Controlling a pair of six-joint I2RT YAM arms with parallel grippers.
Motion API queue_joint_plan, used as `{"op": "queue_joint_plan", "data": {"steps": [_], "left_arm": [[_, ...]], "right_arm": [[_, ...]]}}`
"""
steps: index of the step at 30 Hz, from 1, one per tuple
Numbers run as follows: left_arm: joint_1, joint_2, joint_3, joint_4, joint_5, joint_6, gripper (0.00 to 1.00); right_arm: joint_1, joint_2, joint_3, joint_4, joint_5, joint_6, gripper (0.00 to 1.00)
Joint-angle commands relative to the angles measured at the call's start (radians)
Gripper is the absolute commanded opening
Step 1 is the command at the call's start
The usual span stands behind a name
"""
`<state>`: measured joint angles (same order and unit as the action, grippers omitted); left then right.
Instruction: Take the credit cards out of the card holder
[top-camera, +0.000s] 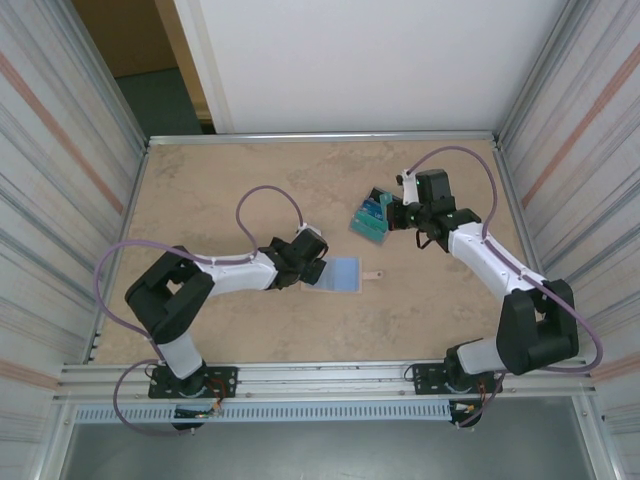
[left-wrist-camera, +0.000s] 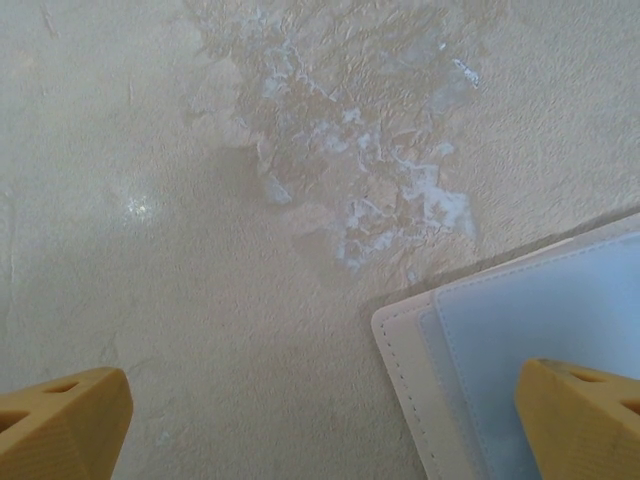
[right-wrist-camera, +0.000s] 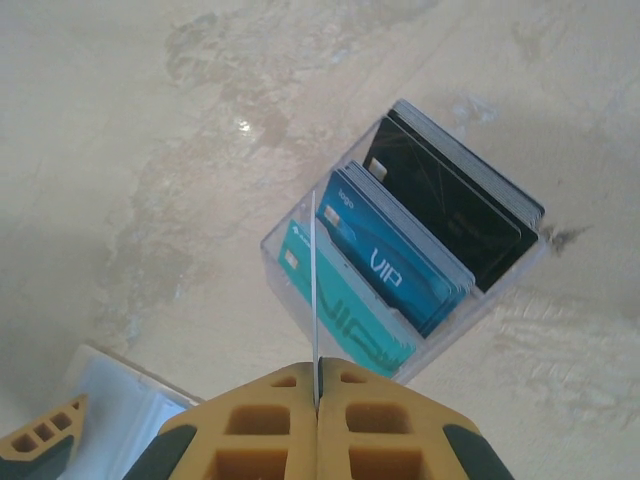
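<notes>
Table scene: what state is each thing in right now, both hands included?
left hand: open, one finger over the card holder.
right hand: shut on a thin card.
thin card: pinched, seen edge-on, over the clear box.
card holder: lying open on the table, pale blue side up.
credit cards: standing on edge in the clear box.
clear box: upright, on the table.

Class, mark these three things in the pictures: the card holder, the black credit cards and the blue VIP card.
card holder (left-wrist-camera: 540, 310), left wrist view, on its pale blue inner face.
black credit cards (right-wrist-camera: 445, 208), right wrist view, on the front card's face.
blue VIP card (right-wrist-camera: 372, 240), right wrist view, on its printed face.
</notes>
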<state>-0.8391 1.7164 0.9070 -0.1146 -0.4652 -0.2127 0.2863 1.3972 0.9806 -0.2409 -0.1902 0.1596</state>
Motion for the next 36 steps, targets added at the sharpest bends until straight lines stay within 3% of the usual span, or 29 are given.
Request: {"op": "queue_joint_plan", "data": {"steps": [1,16,25,36], "left_arm": [[0.005,-0.072,0.009,0.001,-0.009,-0.009,0.99],[0.008,-0.189,-0.023,-0.008,-0.009,-0.039,0.99],[0.031,-0.222,-0.046,-0.011,0.004,-0.068,0.99],[0.044,-0.235,-0.059,-0.017,0.018,-0.091,0.99]], "right_arm": [[-0.004,0.029,0.054,-0.026,-0.047,-0.153,0.0],[-0.003,0.229,0.214,-0.103,-0.04,-0.485,0.0],[0.0,0.316,0.279,-0.162,-0.105,-0.549,0.0],[0.031,0.389,0.332,-0.246,-0.052,-0.59,0.0]]}}
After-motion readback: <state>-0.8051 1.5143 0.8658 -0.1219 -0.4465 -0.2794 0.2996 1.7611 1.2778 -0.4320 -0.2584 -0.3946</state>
